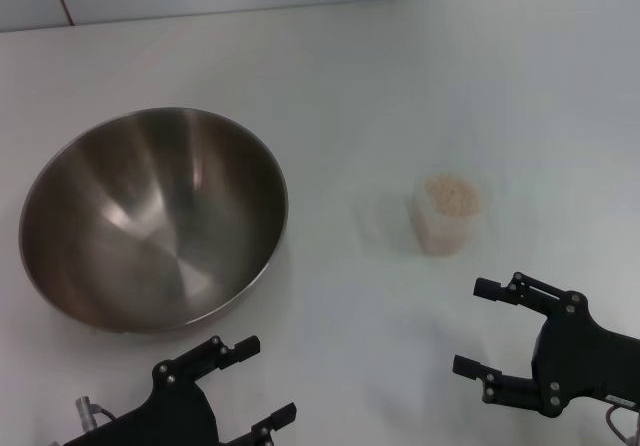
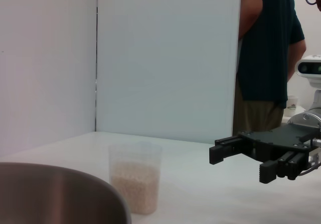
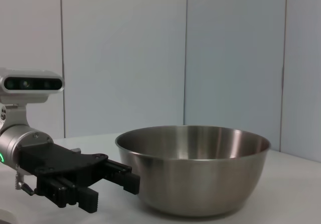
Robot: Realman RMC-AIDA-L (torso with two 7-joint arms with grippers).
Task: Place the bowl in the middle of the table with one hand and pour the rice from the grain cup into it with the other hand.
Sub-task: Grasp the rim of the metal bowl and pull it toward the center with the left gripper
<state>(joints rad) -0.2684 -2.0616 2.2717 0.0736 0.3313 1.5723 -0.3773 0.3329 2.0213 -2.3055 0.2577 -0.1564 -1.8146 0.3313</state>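
My left gripper [image 1: 258,378] sits low at the near edge of the table [image 1: 360,86], just on my side of the bowl's [image 1: 155,216] rim but not touching it; its two black fingers stand well apart with nothing between them; seen from my right wrist, the same gripper [image 3: 111,185] hovers beside the steel wall of the bowl [image 3: 193,169], close to it yet clear of it. My right gripper [image 1: 478,326] is at the near right of the table, its fingers spread wide and pointing toward my left; it holds nothing and lies near the grain cup [image 1: 446,214] without contact; from my left wrist it [image 2: 239,159] shows off to one side of the cup [image 2: 135,176], apart from it.

The stainless-steel bowl rests upright on the left part of the white table, its brushed inside bare and shiny; it is not in the table's middle. The clear grain cup stands upright to the right of the bowl, well apart from it, between the bowl and my right gripper; the rice [image 1: 450,196] fills its lower half as a pale granular mass, plain through the see-through wall [image 2: 135,186].

Behind the table stand pale wall panels [image 3: 125,53]; a person in a dark shirt [image 2: 268,48] stands beyond the panel's edge.
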